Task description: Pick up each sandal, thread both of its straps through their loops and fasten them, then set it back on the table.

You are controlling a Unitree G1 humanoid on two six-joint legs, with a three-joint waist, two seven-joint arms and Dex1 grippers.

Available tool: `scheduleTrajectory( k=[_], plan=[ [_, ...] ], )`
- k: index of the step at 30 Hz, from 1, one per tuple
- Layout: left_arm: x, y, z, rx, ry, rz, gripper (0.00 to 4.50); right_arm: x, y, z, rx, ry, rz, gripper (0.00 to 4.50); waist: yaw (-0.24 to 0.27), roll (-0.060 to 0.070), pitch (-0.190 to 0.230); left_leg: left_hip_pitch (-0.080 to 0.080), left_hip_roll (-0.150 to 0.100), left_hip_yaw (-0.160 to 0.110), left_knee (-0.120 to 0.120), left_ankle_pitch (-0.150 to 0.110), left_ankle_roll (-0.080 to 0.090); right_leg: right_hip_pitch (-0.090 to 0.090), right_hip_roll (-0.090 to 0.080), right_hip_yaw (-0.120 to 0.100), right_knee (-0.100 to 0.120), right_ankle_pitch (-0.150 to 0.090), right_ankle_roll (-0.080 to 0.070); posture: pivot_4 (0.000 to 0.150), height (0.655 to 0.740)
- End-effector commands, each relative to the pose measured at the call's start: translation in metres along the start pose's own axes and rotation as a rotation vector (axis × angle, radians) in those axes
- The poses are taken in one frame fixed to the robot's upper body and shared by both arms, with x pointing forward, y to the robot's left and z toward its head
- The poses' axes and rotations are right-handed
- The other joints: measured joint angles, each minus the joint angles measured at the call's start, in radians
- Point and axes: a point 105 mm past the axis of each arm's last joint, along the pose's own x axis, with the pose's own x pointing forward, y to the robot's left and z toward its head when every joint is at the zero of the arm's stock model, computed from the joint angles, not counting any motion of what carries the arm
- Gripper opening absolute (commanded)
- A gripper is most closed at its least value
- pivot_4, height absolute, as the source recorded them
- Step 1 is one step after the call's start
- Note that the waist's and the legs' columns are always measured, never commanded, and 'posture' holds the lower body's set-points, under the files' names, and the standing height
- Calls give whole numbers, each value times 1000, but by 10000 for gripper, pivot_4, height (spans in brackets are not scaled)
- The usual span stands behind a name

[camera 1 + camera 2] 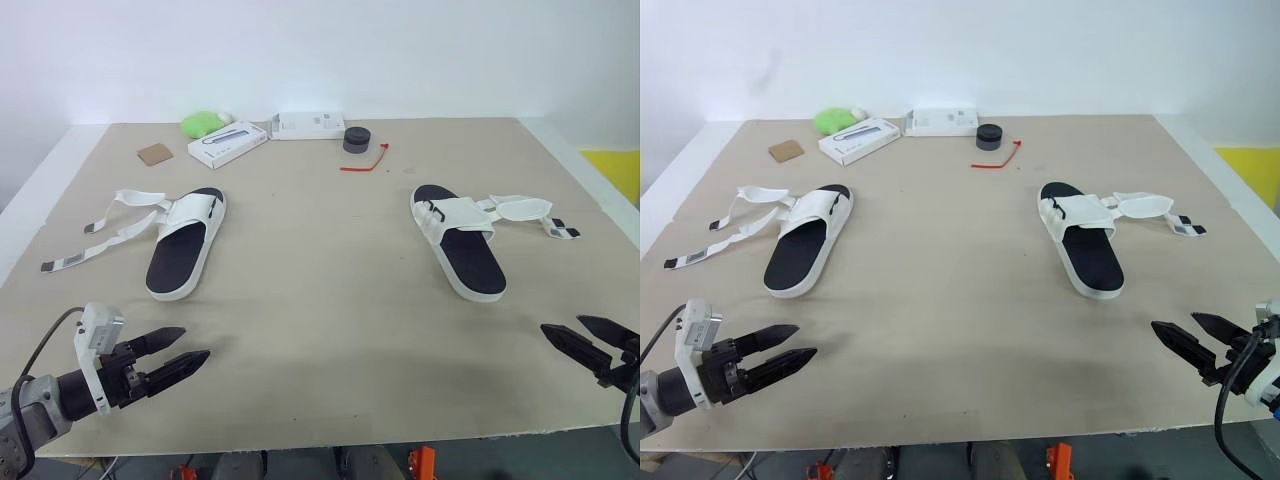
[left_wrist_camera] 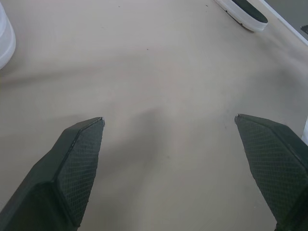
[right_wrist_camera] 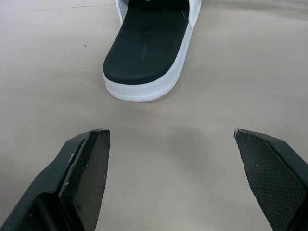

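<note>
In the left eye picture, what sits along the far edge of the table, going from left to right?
Brown cardboard square → long white box → second white box → dark round puck.

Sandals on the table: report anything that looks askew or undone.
Both look undone. The left white sandal with a black footbed has its two white straps splayed loose out to the left; the right white sandal trails its straps to the right. No damage shows.
</note>
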Motion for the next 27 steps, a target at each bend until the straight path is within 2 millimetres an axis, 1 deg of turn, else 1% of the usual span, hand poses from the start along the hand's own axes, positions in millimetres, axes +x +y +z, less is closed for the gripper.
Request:
scheduleTrajectory(
  k=[1,4,8,10,12,13,16,17,19,21,25,27],
  plan=[
    [2,-2,4,14,-9,-8,45000,-3,2,13,-42,-32,3,44389,0,0,0,0,0,0,0,0,0,0,0,0,0,0,0,1500,7400],
    [7,-6,5,-6,5,-62,45000,0,5,8,-36,-27,12,44389,0,0,0,0,0,0,0,0,0,0,0,0,0,0,0,1500,7400],
    [11,-14,4,-23,19,-112,45000,-1,3,7,-37,-25,6,44389,0,0,0,0,0,1,0,0,0,0,0,1,0,0,0,1500,7400],
    [15,-21,3,2,56,-169,45000,0,6,11,-42,-34,15,44389,0,0,0,0,0,1,0,-1,0,0,0,1,0,0,0,1500,7400],
    [24,-31,4,16,116,-283,45000,8,15,22,-64,-58,37,44389,0,0,0,0,0,1,0,-1,0,-1,0,1,0,0,0,1500,7400],
    [26,-33,6,23,127,-312,45000,10,18,25,-70,-64,43,44389,0,0,0,0,0,1,0,0,0,-1,0,1,0,0,0,1500,7400],
    [41,-40,21,83,98,-372,45000,25,24,23,-88,-22,29,44389,0,0,0,0,0,1,1,0,1,-1,1,2,0,1,2,1500,7400],
    [46,-45,27,109,84,-400,45000,31,30,25,-94,-26,40,44389,0,-1,0,0,0,1,1,0,2,-1,1,2,0,1,2,1500,7400],
    [56,-60,38,185,72,-486,45000,46,35,30,-121,-27,9,44389,-1,0,0,0,0,3,0,0,1,-1,1,4,0,1,2,1500,7400],
    [63,-66,45,230,56,-523,45000,58,37,36,-120,-47,-19,44389,-1,-1,0,-1,0,5,0,0,1,-3,2,7,0,2,2,1500,7400],
    [82,-72,62,337,-20,-561,45000,95,40,56,-148,-89,-89,44389,-3,0,0,-2,0,6,0,0,2,-5,5,13,0,4,5,1500,7400],
    [86,-73,65,354,-37,-570,45000,102,42,62,-140,-103,-96,44389,-2,-1,0,-3,0,6,0,0,2,-5,6,13,0,4,5,1500,7400]
  ],
)
